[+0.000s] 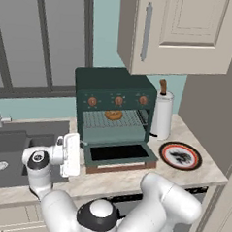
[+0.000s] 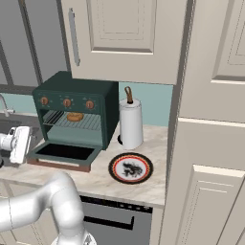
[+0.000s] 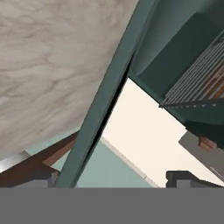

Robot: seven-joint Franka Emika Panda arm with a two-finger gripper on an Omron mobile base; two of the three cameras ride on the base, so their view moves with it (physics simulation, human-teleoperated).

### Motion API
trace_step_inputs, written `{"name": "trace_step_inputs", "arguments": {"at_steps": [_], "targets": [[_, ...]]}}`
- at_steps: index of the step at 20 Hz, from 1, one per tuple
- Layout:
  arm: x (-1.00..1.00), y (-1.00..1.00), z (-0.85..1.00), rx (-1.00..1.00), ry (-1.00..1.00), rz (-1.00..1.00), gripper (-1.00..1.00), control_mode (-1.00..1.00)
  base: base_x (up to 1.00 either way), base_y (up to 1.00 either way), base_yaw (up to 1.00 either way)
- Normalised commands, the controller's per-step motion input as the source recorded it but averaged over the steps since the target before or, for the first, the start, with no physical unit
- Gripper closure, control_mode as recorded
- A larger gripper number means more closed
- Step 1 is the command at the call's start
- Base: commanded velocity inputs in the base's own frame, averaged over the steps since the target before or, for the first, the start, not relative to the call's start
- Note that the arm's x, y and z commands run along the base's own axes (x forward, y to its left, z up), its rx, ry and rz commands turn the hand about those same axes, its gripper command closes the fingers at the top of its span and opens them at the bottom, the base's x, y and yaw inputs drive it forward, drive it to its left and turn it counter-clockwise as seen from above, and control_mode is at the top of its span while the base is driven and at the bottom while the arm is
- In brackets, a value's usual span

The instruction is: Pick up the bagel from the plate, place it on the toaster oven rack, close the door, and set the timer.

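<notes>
Bagel sits on the toaster oven rack inside the toaster oven, roughly mid-rack; plate is bare on the tabletop to the right, near the paper-towel roll. Door hangs fully open, flat over the tabletop, handle bar along its front edge. Gripper is at the door's left front corner, fingers spread wide and released, nothing held; hand view looks along the door's edge with the brown handle beside one fingertip. Placing looks done, closing the door seems next. Risks: fingers could slip off the thin door edge or only graze the handle, so the door drops back down; a lift from the corner rather than mid-handle could twist or shove the oven backward; swinging up too hard could jolt the bagel. Room: sink is just left of the hand, so little tabletop that side; the door needs free arc upward, and the wall cabinet overhangs above. Knobs sit above the opening, reachable once shut.
</notes>
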Motion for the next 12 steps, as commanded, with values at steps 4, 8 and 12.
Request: {"name": "trace_step_inputs", "arguments": {"at_steps": [4,8,12], "targets": [[0.06,-0.37,0.7,-0.17,0.05,0.03,-1.0,-1.0,0.0,0.0,0.0],[0.12,-0.29,0.67,-0.14,0.01,0.15,-1.0,-1.0,0.0,0.0,0.0],[0.18,-0.11,0.53,-0.13,0.03,0.28,-1.0,-1.0,0.0,0.0,0.0]]}}
